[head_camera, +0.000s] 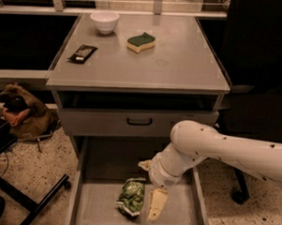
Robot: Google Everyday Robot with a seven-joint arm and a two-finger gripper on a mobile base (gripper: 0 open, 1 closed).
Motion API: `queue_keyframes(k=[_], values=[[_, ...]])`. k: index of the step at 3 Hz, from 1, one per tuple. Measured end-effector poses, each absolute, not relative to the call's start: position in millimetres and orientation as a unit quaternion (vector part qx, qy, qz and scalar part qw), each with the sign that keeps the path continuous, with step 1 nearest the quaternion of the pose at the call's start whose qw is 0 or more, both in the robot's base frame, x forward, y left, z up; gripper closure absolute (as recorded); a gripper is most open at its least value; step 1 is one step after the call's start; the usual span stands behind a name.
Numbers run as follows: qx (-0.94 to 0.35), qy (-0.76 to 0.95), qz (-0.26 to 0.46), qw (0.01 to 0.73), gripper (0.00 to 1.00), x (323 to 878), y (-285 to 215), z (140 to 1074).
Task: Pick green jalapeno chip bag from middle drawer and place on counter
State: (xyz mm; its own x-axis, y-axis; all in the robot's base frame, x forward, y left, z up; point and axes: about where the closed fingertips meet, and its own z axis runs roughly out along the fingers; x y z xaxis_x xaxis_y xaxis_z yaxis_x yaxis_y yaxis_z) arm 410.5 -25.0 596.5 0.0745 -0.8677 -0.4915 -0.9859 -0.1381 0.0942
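Hovering low in the pulled-out middle drawer (98, 215), the white arm's end effector (156, 205) hangs just beside the crumpled green jalapeno chip bag (131, 197) lying on the drawer floor; its grip is wide open. Above, past a shut drawer front (107, 123), the table (180, 64) carries 3 things: a white bowl (104, 21), a green-topped sponge (141, 42) and a black wrapper (82, 53).
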Motion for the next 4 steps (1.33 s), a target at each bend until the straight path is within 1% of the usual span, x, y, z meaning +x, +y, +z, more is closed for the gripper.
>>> queue_keyframes(k=[2, 3, 4], values=[[-0.721, 0.640, 0.224, 0.142, 0.00, 407, -18, 586], [-0.717, 0.626, 0.250, 0.177, 0.00, 408, 8, 554], [-0.703, 0.631, 0.256, 0.207, 0.00, 426, 50, 483]])
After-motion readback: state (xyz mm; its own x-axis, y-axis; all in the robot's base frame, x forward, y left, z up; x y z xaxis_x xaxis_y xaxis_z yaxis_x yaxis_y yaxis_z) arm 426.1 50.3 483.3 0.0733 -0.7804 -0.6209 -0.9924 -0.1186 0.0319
